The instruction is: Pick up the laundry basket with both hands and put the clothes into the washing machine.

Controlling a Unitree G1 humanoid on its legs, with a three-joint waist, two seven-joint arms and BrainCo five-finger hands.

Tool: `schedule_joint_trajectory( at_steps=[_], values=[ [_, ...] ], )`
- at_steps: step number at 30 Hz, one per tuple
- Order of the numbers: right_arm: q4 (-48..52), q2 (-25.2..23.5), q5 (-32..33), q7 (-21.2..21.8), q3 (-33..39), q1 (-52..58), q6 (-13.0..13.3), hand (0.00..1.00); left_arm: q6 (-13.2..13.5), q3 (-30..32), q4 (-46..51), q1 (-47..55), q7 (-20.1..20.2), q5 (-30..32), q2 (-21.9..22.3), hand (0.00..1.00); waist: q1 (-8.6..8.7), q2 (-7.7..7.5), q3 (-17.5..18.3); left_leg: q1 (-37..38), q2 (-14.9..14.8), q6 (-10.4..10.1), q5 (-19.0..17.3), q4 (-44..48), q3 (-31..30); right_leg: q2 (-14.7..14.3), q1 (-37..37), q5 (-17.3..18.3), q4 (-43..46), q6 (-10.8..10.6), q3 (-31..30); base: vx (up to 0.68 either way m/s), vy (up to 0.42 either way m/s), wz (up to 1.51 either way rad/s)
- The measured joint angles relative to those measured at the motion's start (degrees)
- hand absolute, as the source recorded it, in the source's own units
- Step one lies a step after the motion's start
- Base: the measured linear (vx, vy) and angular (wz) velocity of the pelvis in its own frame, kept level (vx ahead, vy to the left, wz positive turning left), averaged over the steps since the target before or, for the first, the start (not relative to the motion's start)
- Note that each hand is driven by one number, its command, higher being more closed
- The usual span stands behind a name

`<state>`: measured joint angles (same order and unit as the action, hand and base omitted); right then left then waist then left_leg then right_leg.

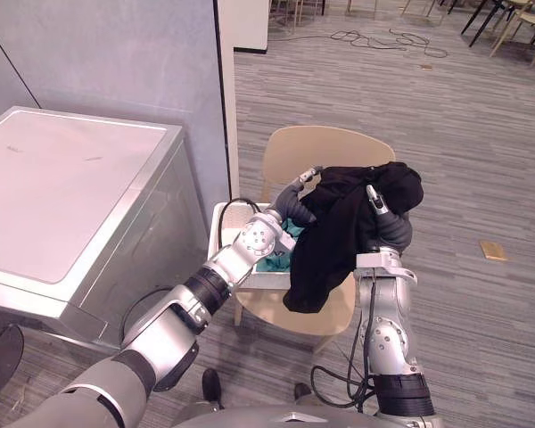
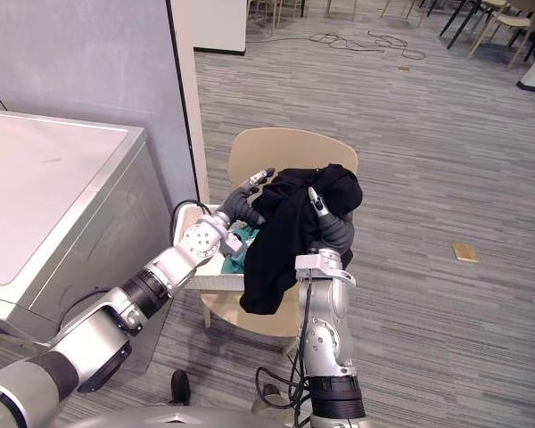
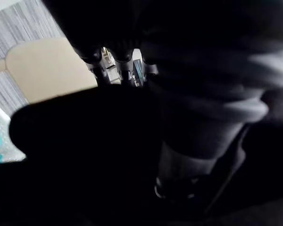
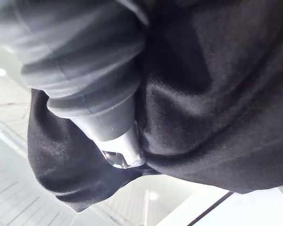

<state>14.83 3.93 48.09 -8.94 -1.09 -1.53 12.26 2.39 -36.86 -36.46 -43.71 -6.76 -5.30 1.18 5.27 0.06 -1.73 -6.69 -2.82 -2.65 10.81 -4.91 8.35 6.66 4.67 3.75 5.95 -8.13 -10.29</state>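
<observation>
A black garment [image 1: 339, 236] hangs in the air between my two hands, its lower end trailing over the white laundry basket [image 1: 221, 223]. The basket sits on a beige chair [image 1: 330, 147] and holds a teal cloth [image 1: 275, 260]. My right hand [image 1: 385, 218] is raised under the garment's bunched top, shut on the cloth, which wraps round the thumb [image 4: 120, 146]. My left hand [image 1: 294, 198] reaches across the basket to the garment's upper left edge. The washing machine [image 1: 62, 187] stands at the left with its white lid down.
A grey wall panel [image 1: 116, 62] rises behind the machine, close to the chair's left side. Open striped carpet lies to the right, with a small tan piece [image 1: 493, 251] on it. Cables [image 1: 383, 37] and chair legs [image 1: 517, 31] sit far back.
</observation>
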Motion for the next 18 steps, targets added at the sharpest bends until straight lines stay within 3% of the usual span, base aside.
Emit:
schedule_joint_trajectory(
  at_steps=[10, 11, 18],
  values=[
    [0.00, 0.01, 0.01, 0.13, -2.68, 0.92, -0.03, 1.00, -0.62, -6.99, -4.80, -0.07, 1.36, -0.16, 5.66, 0.00, 0.46, -0.21, 0.11, 0.51, 0.02, 0.21, -0.21, -0.01, 1.32, 0.08, 0.27, 0.01, 0.37, 0.01, -1.22, -0.01, -0.026, -0.06],
    [0.00, 0.01, 0.01, 0.13, -2.74, 0.92, -0.03, 1.00, -0.63, -7.98, -4.79, -0.07, 1.46, -0.41, 5.82, 1.00, 0.71, -0.21, 0.11, 0.52, 0.02, 0.22, -0.23, -0.01, 1.37, 0.08, 0.29, 0.02, 0.40, 0.00, -1.29, 0.00, 0.000, 0.00],
    [0.03, 0.08, 1.28, 0.11, -2.82, 0.91, 0.01, 1.00, -0.78, -10.16, -4.80, -0.06, 1.94, -8.51, 5.90, 1.00, 1.23, -0.25, 0.09, 0.50, 0.02, 0.54, -0.46, -0.01, 1.66, 0.11, 0.50, 0.01, 0.44, 0.02, -1.58, 0.00, -0.015, -0.02]
  ],
)
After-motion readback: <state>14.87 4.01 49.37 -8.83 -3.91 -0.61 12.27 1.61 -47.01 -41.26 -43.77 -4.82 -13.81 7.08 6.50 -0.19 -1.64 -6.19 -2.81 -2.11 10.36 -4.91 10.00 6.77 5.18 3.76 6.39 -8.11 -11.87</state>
